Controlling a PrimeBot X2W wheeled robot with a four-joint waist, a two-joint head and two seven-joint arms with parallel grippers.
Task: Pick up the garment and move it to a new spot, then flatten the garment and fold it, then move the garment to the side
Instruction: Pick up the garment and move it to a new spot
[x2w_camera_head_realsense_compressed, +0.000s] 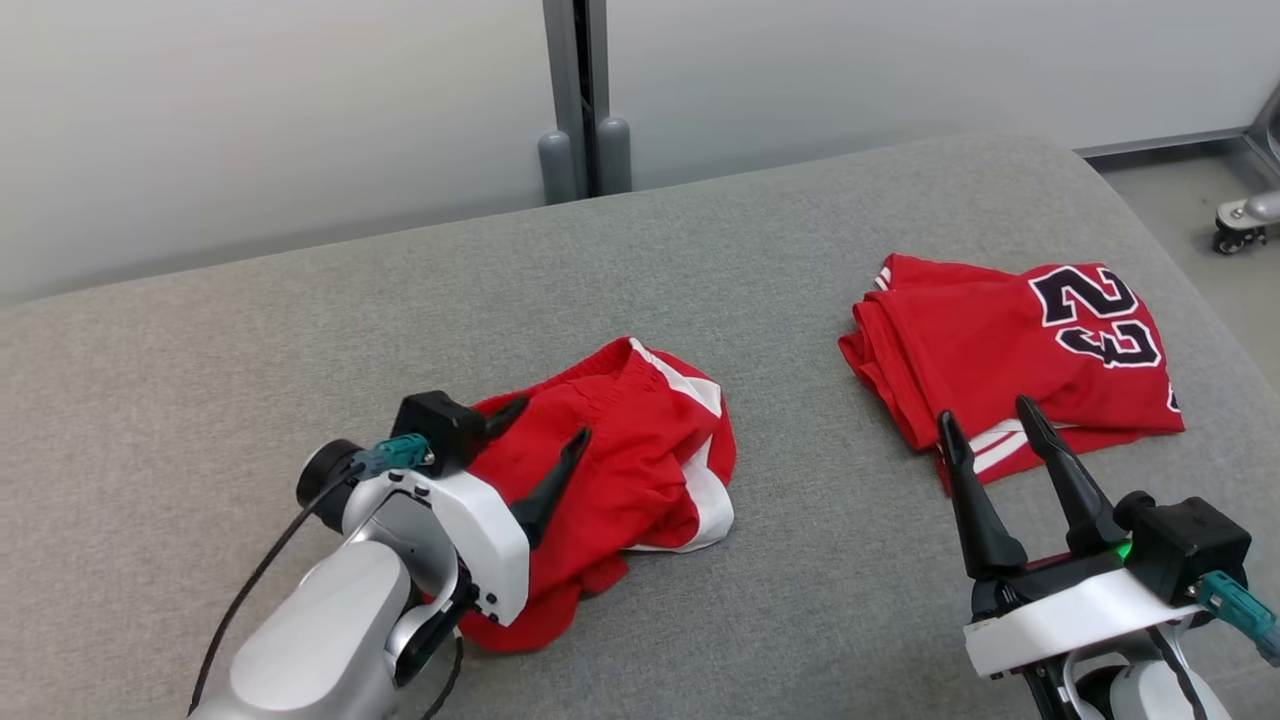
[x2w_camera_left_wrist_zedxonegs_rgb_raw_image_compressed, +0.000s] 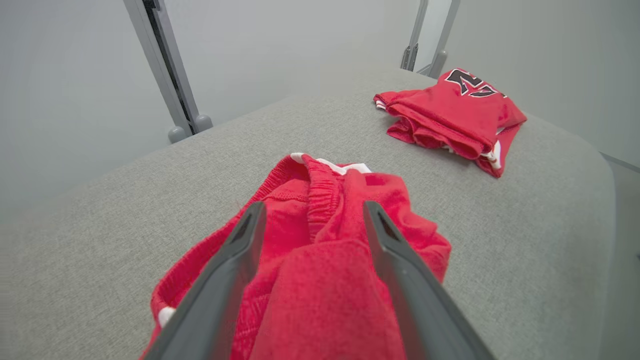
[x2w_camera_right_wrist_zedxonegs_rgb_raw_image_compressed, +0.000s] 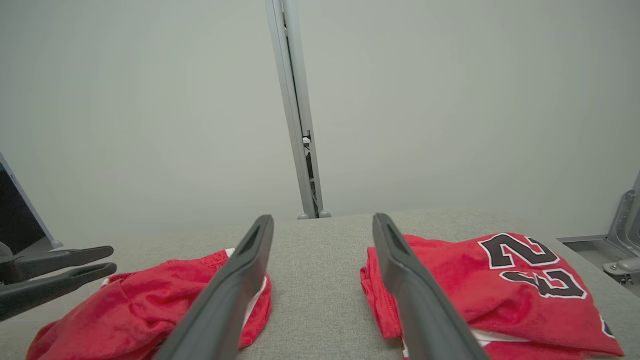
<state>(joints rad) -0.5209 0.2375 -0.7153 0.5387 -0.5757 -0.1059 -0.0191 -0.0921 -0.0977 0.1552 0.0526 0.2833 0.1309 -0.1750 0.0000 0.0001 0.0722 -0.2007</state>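
Fingers (x2w_camera_left_wrist_zedxonegs_rgb_raw_image_compressed: 235, 260) of the left gripper (x2w_camera_head_realsense_compressed: 545, 430) stood wide apart, straddling a hump of the red shorts (x2w_camera_head_realsense_compressed: 640, 450) without pinching it. The right gripper (x2w_camera_head_realsense_compressed: 985, 415) was likewise spread and empty, near the folded jersey (x2w_camera_head_realsense_compressed: 1030, 340). The shorts lay crumpled on the grey cushion (x2w_camera_head_realsense_compressed: 300, 330), left of centre. They seemed light and limp, likely to sag and bunch; the elastic waistband (x2w_camera_left_wrist_zedxonegs_rgb_raw_image_compressed: 325, 195) looked the firmest hold.

Low and forward, left tool (x2w_camera_head_realsense_compressed: 545, 425) and right tool (x2w_camera_head_realsense_compressed: 985, 415), fingers (x2w_camera_head_realsense_compressed: 1065, 470) of each wide apart.
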